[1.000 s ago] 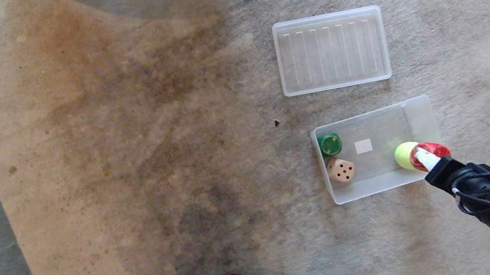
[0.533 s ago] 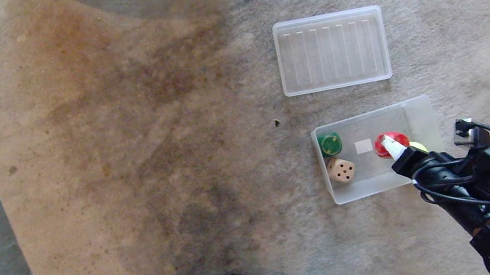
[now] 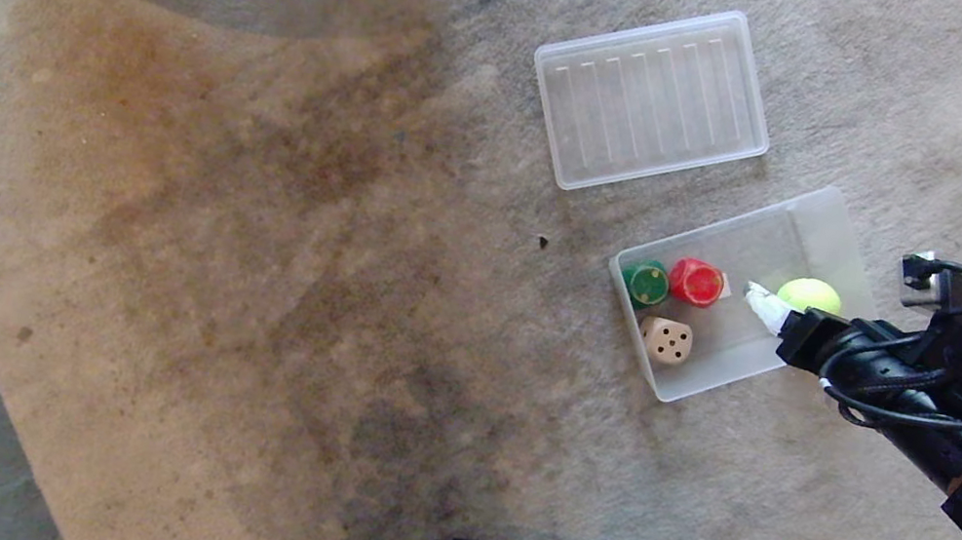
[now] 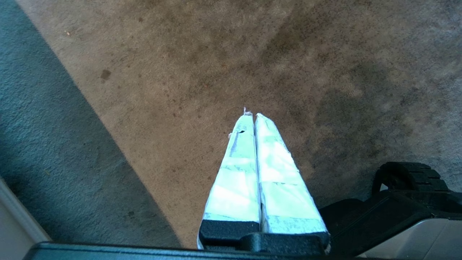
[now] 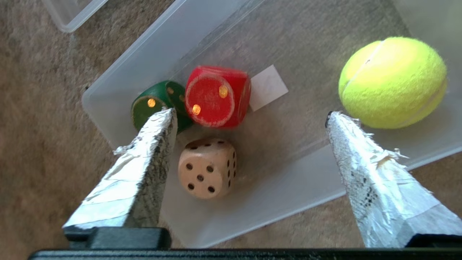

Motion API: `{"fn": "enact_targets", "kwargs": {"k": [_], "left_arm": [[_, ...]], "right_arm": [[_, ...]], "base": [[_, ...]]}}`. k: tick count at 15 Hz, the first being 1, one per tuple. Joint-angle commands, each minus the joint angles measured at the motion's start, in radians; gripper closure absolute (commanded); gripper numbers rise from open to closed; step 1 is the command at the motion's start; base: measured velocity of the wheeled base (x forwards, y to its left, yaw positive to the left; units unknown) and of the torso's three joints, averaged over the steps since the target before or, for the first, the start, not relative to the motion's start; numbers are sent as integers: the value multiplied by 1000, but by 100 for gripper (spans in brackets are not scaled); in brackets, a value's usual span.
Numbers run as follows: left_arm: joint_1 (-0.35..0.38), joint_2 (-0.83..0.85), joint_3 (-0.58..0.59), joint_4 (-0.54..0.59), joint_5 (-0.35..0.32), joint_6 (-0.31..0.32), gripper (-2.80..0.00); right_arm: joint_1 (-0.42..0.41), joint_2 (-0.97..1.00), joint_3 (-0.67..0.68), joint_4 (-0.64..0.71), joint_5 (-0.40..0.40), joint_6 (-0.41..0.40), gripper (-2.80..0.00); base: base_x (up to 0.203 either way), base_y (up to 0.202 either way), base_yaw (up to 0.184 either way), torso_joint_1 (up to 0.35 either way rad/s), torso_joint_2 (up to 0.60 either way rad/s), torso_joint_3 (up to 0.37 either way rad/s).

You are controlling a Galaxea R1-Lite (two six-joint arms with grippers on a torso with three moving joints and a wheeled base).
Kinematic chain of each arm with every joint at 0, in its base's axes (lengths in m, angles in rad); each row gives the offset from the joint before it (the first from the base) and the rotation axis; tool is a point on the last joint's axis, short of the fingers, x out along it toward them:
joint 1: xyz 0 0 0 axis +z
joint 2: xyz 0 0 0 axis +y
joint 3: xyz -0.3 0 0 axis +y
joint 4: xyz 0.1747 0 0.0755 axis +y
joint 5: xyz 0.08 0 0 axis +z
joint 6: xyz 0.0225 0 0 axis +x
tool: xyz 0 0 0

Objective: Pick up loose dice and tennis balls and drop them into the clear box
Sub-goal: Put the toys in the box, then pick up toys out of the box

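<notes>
A stained beige carpet (image 3: 252, 220) is covering the floor, giving way to a grey strip along the near left. Lying directly on it at the far right is a flat ribbed clear lid (image 3: 652, 97). Just nearer and to its right, the clear box (image 3: 831, 223) is sitting on the carpet, close beside the lid but apart from it.

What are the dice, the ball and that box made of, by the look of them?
The red die, green die and beige die look like painted or bare wood: matt, with worn edges on the red one. The ball is fuzzy felt with a curved seam. The box seems thin, cloudy, see-through plastic, since the carpet shows through it.
</notes>
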State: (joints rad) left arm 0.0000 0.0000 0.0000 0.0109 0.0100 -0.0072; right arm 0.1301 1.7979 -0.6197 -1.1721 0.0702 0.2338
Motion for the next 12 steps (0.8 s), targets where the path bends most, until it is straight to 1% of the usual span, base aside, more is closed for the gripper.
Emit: {"fn": "enact_targets", "kwargs": {"k": [1,2,3,6,8,9,12], "left_arm": [[0,0,0,0,1,0,0],[0,0,0,0,1,0,0],[0,0,0,0,1,0,0],[0,0,0,0,1,0,0],[0,0,0,0,1,0,0],[0,0,0,0,1,0,0],[0,0,2,0,1,0,0]], "right_arm": [[-6,-131,62,28,2,2,-280],[-8,-173,91,47,3,2,-280],[-10,-187,107,63,3,2,0],[-11,-190,111,71,3,1,0],[-16,-281,160,234,1,-5,0],[-19,-376,186,330,0,-8,0],[-29,-756,262,619,-6,-22,0]], "base": [[0,0,0,0,0,0],[0,0,0,0,0,0],[0,0,0,0,0,0],[0,0,0,0,0,0],[0,0,0,0,0,0],[0,0,0,0,0,0],[0,0,0,0,0,0]]}}
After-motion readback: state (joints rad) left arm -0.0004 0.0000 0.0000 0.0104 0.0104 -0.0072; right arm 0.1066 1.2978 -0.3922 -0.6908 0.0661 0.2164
